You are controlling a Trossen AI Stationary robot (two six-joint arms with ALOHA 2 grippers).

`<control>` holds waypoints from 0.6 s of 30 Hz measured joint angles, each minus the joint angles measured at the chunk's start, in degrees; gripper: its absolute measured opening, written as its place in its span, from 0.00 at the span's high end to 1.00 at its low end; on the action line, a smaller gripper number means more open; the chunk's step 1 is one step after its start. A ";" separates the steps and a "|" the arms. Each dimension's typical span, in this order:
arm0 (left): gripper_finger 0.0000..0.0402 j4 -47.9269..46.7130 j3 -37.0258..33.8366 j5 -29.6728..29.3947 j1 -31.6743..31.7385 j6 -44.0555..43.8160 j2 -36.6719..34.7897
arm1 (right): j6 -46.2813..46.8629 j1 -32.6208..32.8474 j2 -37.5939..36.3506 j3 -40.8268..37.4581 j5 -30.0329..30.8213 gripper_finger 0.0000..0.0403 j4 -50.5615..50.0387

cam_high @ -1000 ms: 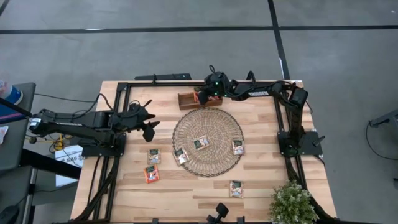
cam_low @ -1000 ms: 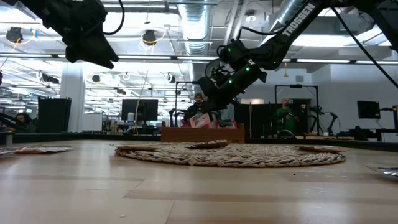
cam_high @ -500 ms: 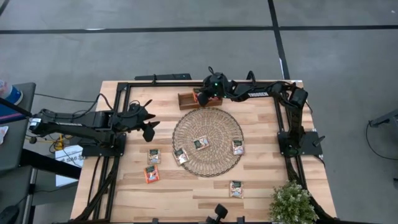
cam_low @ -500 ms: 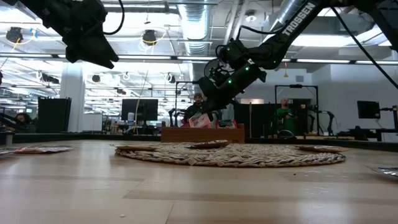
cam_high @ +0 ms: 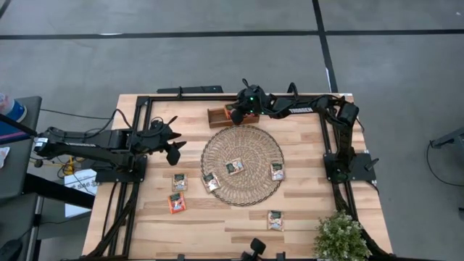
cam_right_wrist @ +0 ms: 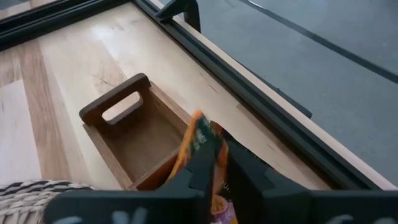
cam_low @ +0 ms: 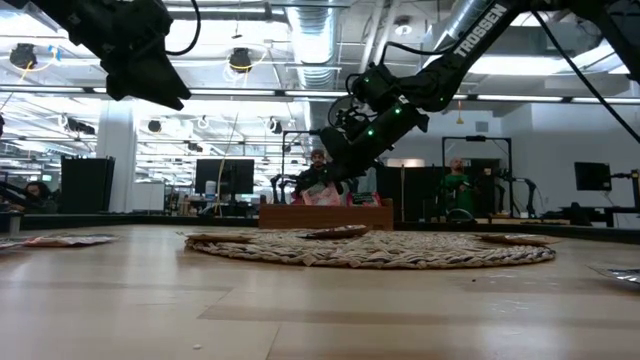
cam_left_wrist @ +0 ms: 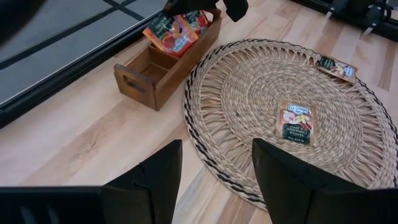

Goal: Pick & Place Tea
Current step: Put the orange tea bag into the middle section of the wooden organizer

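A brown wooden tray (cam_high: 219, 116) stands at the table's far edge. Red and orange tea sachets (cam_left_wrist: 174, 32) lean upright in its right compartment. My right gripper (cam_right_wrist: 221, 148) hovers over that compartment, slanting down. Its fingers stand a narrow gap apart on either side of an orange sachet (cam_right_wrist: 194, 140). More sachets lie flat: three on the round woven mat (cam_high: 217, 145), one of them (cam_high: 234, 167) near its middle, and three on the table, among them a red one (cam_high: 176, 203). My left gripper (cam_high: 174, 143) hangs open above the table, left of the mat, and holds nothing. My right gripper comes at the orange sachet's upper edge (cam_right_wrist: 198, 127) slanting down from the table's right side. The sachet stands on edge in the tray between the two fingers. A narrow gap shows between the fingers, and I cannot tell whether they touch the sachet.
The tray's left compartment (cam_right_wrist: 140, 140), by its cut-out handle (cam_right_wrist: 118, 107), holds nothing. A black frame rail (cam_high: 188, 92) runs along the far edge. A potted plant (cam_high: 339, 235) stands at the near right corner. People show in the room beyond the table (cam_low: 458, 190).
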 joint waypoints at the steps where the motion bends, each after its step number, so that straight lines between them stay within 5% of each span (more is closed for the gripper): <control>1: 0.53 0.00 0.00 0.00 0.00 0.00 0.00 | 0.00 0.00 0.00 0.00 0.00 0.88 0.02; 8: 0.53 0.00 0.00 0.00 0.00 0.00 0.00 | 0.00 0.00 0.00 0.00 0.04 0.79 0.01; 18: 0.53 0.01 0.00 0.00 0.00 0.00 0.00 | -5.24 -0.14 0.00 0.00 3.66 0.82 0.02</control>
